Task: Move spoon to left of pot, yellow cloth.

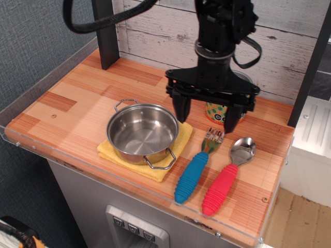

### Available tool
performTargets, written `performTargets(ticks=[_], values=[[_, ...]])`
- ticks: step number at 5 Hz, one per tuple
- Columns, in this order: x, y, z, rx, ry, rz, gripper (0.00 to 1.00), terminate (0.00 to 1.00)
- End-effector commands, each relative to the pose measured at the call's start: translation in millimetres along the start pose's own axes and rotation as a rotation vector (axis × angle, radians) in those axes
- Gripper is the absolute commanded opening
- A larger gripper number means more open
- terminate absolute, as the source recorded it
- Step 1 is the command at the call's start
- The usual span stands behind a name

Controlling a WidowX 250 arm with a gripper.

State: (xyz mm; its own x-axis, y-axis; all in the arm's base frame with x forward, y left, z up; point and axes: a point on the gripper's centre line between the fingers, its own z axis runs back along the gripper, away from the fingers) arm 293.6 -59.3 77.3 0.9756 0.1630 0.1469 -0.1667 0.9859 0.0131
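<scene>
The spoon (228,174) lies on the desk (72,103) near its front right corner, in front of and a little to the right of the pincer (208,119), which hangs above the desk with its 2 black fingers spread wide and nothing between them. The spoon's long axis runs slantwise, shiny silver bowl toward the back right, thick ribbed red handle toward the front left, roughly parallel to the blue-handled fork (198,165) just beside it on the left. To my eye the pincer must come forward and rightward and down, and the ribbed handle looks the easier hold, being fat and likely grippy plastic. The pot (142,133), round polished steel with 2 wire loop handles, sits on the yellow cloth (181,138), a soft folded square, well left of the spoon. A can (217,112) stands behind the pincer, mostly hidden
</scene>
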Motion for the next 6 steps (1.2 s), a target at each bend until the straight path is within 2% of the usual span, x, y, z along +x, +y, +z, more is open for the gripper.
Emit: performTargets(ticks=[1,3,6], values=[[-1.6,-34.4,-18.0,-0.007,0.046,-0.059,1.00,0.00],[-8.7,-50.7,-36.3,-0.001,0.071,-0.101,1.00,0.00],[-18.4,-43.1,-56.8,-0.017,0.122,-0.072,1.00,0.00]])
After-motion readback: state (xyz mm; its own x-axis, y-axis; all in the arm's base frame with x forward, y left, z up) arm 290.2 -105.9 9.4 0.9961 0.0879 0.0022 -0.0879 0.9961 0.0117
